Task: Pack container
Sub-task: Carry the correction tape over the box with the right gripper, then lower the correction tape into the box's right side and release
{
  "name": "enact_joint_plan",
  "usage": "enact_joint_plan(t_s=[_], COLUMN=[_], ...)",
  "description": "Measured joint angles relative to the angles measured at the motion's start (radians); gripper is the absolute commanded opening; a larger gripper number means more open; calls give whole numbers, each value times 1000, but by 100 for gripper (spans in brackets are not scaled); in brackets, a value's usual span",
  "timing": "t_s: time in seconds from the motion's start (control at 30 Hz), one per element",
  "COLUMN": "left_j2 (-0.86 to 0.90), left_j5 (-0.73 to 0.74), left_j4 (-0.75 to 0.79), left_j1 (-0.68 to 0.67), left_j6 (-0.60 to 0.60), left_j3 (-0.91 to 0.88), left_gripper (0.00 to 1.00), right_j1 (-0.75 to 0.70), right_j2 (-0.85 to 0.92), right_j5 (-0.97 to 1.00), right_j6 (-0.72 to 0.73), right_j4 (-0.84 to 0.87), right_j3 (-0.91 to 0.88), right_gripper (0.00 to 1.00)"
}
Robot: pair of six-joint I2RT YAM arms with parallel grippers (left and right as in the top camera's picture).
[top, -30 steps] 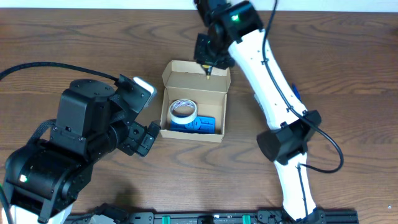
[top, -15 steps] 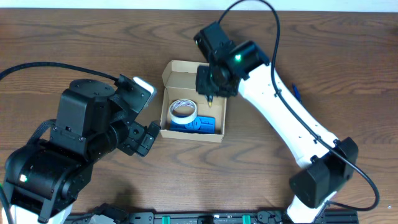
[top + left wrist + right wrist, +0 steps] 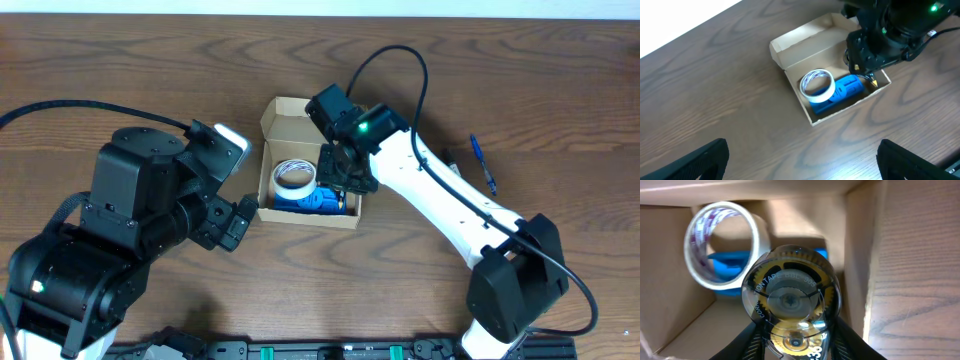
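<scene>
The container (image 3: 310,128) is an open tan cardboard box with its flap back; it also shows in the left wrist view (image 3: 807,41) and the right wrist view (image 3: 860,245). Inside lie a white tape roll (image 3: 294,177) (image 3: 816,83) (image 3: 759,237) and a blue object (image 3: 318,199) (image 3: 841,90) (image 3: 727,260). My right gripper (image 3: 343,180) (image 3: 866,75) (image 3: 795,342) is shut on a clear correction tape dispenser with yellow gears (image 3: 792,292), above the box's right side. My left gripper (image 3: 236,216) (image 3: 802,162) is open and empty, over the table left of the box's front.
A blue pen (image 3: 483,163) lies on the wooden table to the right of the right arm. The left arm's bulky body (image 3: 130,230) sits left of the box. The table's far edge runs along the top.
My right gripper has moved from the box's back edge forward and down to above the box's right side, with the dispenser in it. The left arm has not moved.
</scene>
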Motion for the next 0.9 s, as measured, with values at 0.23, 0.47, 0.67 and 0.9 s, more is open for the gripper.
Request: enact_joint_plan(t_s=[0.23, 0.47, 0.67, 0.9], left_j2=[0, 0, 0, 0], left_j5=[0, 0, 0, 0], left_j4=[0, 0, 0, 0], left_j1=[0, 0, 0, 0], left_j6=[0, 0, 0, 0], left_j3=[0, 0, 0, 0], left_gripper=[95, 95, 95, 95], right_j1=[0, 0, 0, 0], right_j2=[0, 0, 0, 0], right_j5=[7, 32, 49, 59], right_j6=[26, 39, 41, 40], right_j4=[51, 63, 64, 64], right_j3=[-35, -55, -55, -55], right_gripper=[23, 26, 27, 28])
